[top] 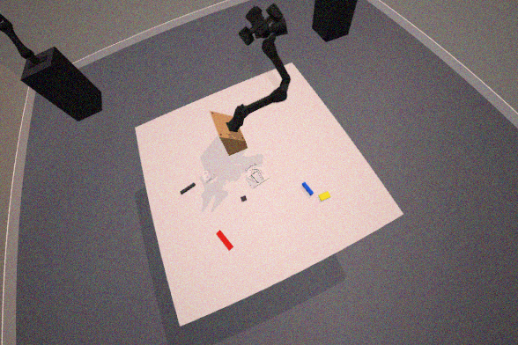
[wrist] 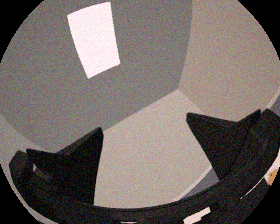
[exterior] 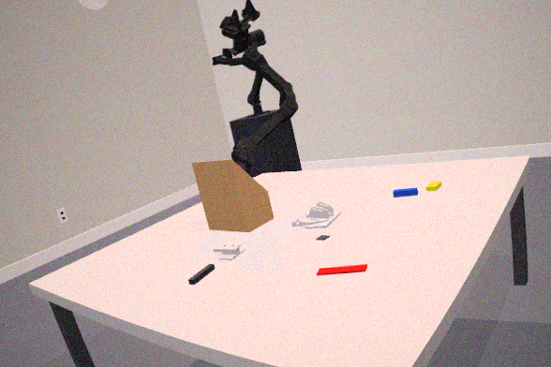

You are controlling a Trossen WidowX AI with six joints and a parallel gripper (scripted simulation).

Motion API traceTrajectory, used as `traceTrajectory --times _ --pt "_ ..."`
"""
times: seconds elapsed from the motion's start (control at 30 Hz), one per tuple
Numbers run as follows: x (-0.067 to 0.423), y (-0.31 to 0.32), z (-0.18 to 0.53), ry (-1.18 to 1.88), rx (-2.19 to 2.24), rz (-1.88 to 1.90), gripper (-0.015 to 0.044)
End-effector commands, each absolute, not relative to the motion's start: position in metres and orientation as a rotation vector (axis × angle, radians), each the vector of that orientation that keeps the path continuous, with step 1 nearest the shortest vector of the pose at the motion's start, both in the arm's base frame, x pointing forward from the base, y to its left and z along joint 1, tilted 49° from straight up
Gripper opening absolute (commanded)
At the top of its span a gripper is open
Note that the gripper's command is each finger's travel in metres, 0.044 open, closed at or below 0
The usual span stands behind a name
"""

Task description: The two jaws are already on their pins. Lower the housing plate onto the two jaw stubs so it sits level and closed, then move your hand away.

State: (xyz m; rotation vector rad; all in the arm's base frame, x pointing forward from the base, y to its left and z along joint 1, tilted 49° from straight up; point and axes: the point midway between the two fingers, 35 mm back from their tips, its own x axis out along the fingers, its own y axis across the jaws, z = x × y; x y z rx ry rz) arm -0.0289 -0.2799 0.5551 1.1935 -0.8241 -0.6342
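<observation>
A white assembly [top: 255, 176] [exterior: 319, 216] with curved raised parts lies on the table, in front of the arm's wooden base. A smaller white piece [top: 207, 177] [exterior: 230, 249] with dark dots on top lies apart from it, towards the black bar; it looks like a block over a thin plate. White on pale table, I cannot tell which part is the housing plate or whether it sits level on the jaw stubs. My gripper [top: 264, 14] [exterior: 241, 14] [wrist: 144, 124] is open and empty, raised high above the table and far from both, pointing at walls and ceiling.
The wooden base [top: 238, 146] [exterior: 234, 201] stands beside the white parts. On the table [top: 282, 273] [exterior: 398, 318] lie a black bar [top: 188, 188] [exterior: 201, 273], a small dark square [top: 243, 198] [exterior: 322, 237], a red bar [top: 225, 240] [exterior: 342, 270], a blue bar [top: 307, 188] [exterior: 405, 193] and a yellow block [top: 324, 196] [exterior: 434, 186].
</observation>
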Motion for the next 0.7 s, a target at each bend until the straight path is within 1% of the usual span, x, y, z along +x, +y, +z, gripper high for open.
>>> traceTrajectory --times 0.0,0.33,0.67 --pt "-0.035 -0.297 0.543 -0.812 1.177 -0.659 0.044" --pt "-0.042 -0.336 0.513 -0.736 1.099 -0.725 0.044" --pt "-0.031 -0.363 0.492 -0.738 1.157 -0.717 0.044"
